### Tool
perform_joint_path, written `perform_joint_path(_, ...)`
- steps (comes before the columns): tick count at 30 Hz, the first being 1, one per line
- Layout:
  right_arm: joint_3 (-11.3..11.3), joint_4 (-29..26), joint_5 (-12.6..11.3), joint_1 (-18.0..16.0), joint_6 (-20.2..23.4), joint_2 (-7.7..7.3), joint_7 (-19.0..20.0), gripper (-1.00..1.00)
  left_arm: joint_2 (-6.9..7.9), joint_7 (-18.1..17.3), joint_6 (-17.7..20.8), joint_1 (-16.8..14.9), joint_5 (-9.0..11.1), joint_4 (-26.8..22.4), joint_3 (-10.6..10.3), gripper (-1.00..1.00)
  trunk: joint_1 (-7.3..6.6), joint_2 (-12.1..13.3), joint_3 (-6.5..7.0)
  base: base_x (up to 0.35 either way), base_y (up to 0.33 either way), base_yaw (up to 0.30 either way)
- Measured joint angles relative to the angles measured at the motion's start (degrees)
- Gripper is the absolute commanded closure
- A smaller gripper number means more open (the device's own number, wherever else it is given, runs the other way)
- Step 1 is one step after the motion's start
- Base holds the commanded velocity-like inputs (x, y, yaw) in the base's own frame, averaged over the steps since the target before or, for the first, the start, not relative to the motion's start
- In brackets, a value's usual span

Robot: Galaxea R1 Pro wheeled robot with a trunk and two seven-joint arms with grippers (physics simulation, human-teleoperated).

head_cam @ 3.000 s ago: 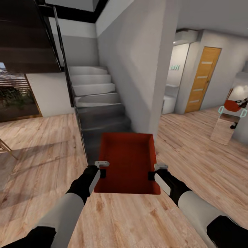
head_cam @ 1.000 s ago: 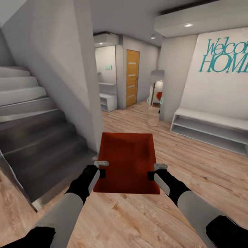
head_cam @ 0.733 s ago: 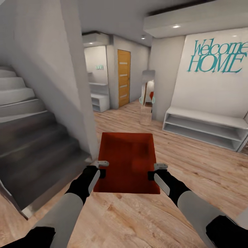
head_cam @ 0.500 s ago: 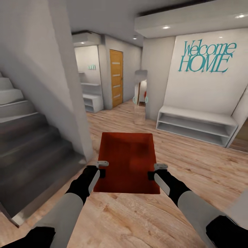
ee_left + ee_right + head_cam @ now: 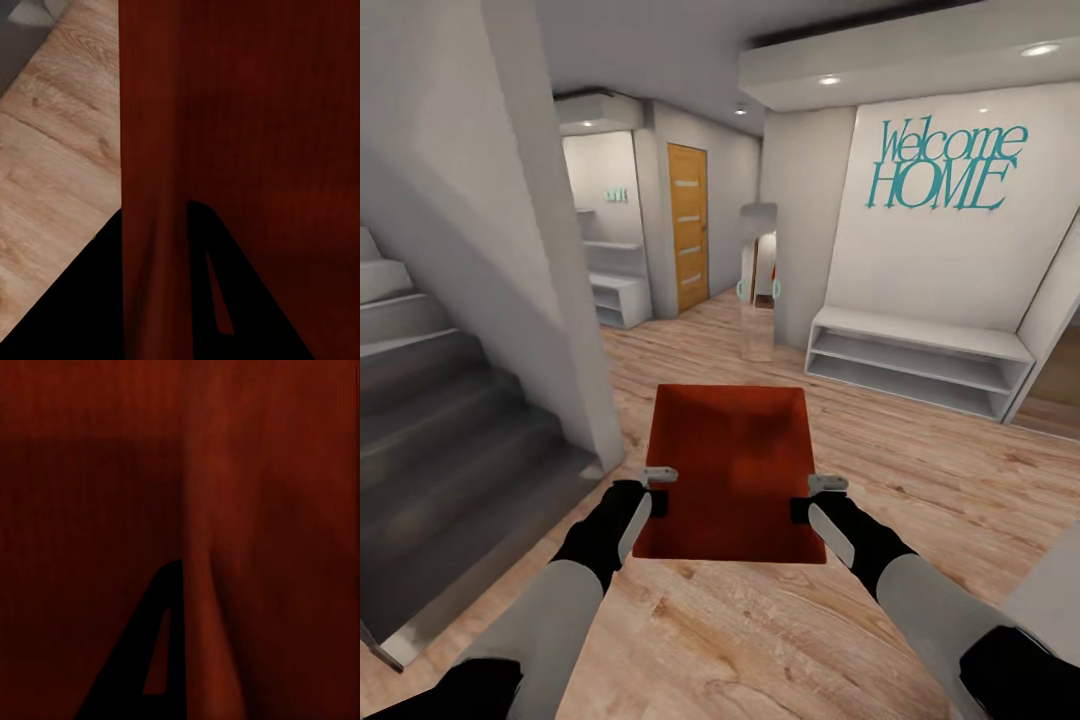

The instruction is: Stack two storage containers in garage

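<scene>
So the plain red-orange rectangular lidless storage container is carried out in front of the robot, roughly level with the open side up, and my guess is that's just so it rides steady while the base drives. It hangs above the light wood-plank flooring in a hallway, not in any garage, so the drop-off looks a long way off and I only see one of the two boxes here. The left gripper is clamped onto the container's left wall near the near end, and the right gripper does the same on the right wall, so the load is split evenly and the box can't swing. In the left wrist view you can see the thin red wall running right between the dark fingers, one inside and one outside, so that claw is pinched narrow on the wall; the right wrist view shows the same kind of pinch on the wall. Both arms reach forward and slightly inward, forearms low, wrists about level with each other. Ahead there's a grey staircase off to the left, an orange wood-panelled door further down, a white low shelf bench and teal "Welcome HOME" lettering on the wall.
</scene>
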Motion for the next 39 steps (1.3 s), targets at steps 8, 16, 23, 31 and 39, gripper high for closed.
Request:
perform_joint_path(8,-0.24,0.02,0.34,-0.03,-0.07,0.34,-0.01,1.0,0.31,-0.04,0.41,0.0,0.18,-0.47,-0.13,1.0,0.0,-0.01,0.0,0.0,0.0,0.0)
perform_joint_path(16,-0.34,0.02,1.0,-0.02,0.21,0.31,-0.05,1.0,0.36,-0.07,-0.54,0.0,0.85,0.5,-0.2,1.0,0.0,-0.01,0.0,0.0,0.0,0.0)
perform_joint_path(23,1.62,0.29,-1.75,-0.01,-0.58,-0.26,-0.28,1.0,0.12,-0.22,-0.39,-0.18,0.08,0.84,-0.02,1.0,0.0,0.0,-0.01,0.0,0.0,0.0)
perform_joint_path(31,4.77,0.05,-5.59,0.0,-1.14,-1.14,-1.08,1.0,-0.02,-0.17,-0.44,-0.17,-0.01,1.28,-0.06,1.0,0.0,0.0,0.0,0.0,0.0,0.0)
perform_joint_path(39,4.67,0.02,-5.45,0.0,-0.9,-1.1,-1.13,1.0,-0.02,-0.25,-0.34,-0.16,-0.08,1.32,0.04,1.0,-0.01,-0.01,0.0,0.033,0.0,0.0)
